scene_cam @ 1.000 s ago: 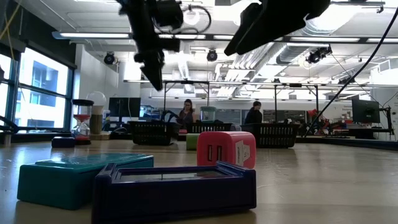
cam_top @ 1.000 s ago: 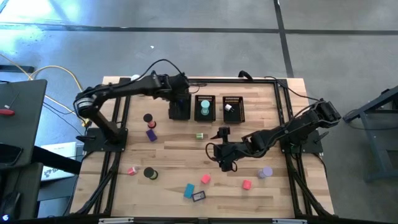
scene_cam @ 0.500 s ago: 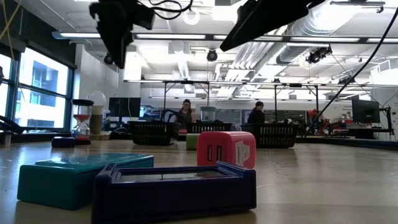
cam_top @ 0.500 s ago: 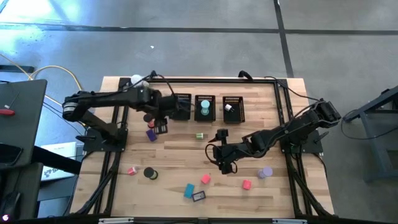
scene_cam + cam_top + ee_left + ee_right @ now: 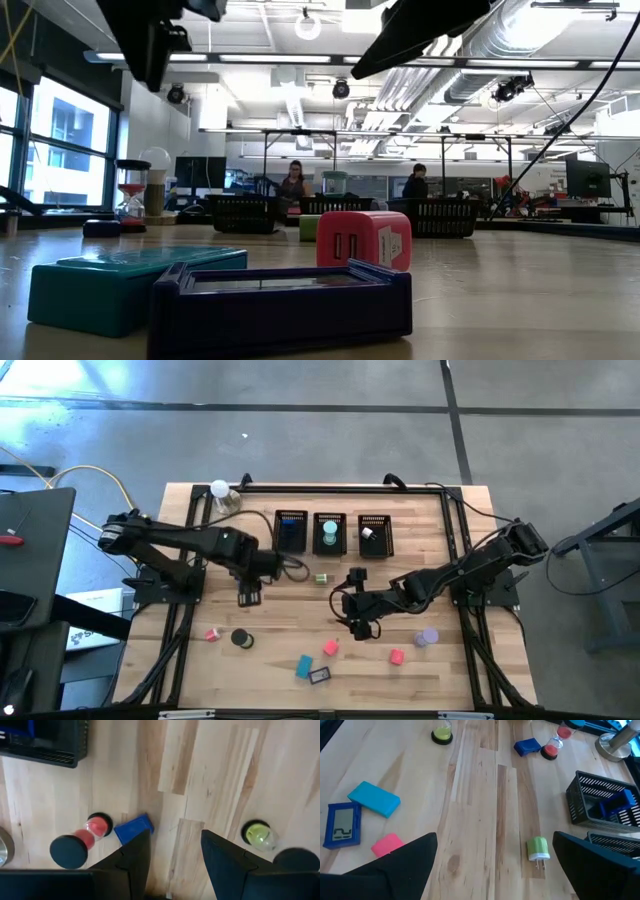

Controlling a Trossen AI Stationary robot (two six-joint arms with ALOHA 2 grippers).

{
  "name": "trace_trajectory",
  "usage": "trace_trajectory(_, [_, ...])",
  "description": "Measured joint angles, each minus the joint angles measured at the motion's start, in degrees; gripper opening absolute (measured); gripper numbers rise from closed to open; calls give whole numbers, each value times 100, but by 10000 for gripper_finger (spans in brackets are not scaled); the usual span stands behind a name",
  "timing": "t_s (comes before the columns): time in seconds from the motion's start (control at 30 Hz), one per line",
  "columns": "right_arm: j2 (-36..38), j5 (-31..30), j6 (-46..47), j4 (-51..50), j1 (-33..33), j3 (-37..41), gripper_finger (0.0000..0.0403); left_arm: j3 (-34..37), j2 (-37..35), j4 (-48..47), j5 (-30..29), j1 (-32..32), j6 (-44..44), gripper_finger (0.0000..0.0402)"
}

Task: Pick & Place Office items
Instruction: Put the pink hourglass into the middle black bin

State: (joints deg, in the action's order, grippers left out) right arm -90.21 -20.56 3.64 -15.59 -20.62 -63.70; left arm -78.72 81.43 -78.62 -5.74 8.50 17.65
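Small office items lie scattered on the wooden table. A blue block (image 5: 134, 829) and a red sand timer (image 5: 85, 837) sit just below my left gripper (image 5: 175, 837), which points straight down, open and empty. A green-filled timer (image 5: 260, 834) lies off to one side of it. My right gripper (image 5: 495, 840) hangs open at mid-table, slanting down, with a green plug (image 5: 538, 848) on the wood ahead of it. A teal block (image 5: 374, 798), a dark blue framed piece (image 5: 342, 824) and a pink block (image 5: 387, 844) lie toward the near edge.
Three black mesh bins (image 5: 330, 532) stand in a row at the far middle, and the left one (image 5: 600, 805) holds a blue item. A white ball on a metal base (image 5: 222, 492) stands at the far left. Another pink piece (image 5: 397, 656) and a purple one (image 5: 428, 637) lie near right.
My left gripper has swung from above the left bin toward the table's near edge and a little to the left, staying high and pointing down, its fingers the same distance apart. It now hangs over the blue block and the red sand timer.
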Motion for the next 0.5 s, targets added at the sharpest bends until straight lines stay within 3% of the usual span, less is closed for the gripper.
trace_trajectory(0.3, [0,-2,362,0,-45,0,387,3,4,-142,-40,324,25,165])
trace_trajectory(0.5, [0,-11,564,0,-160,0,387,21,4,-721,-497,184,291,165])
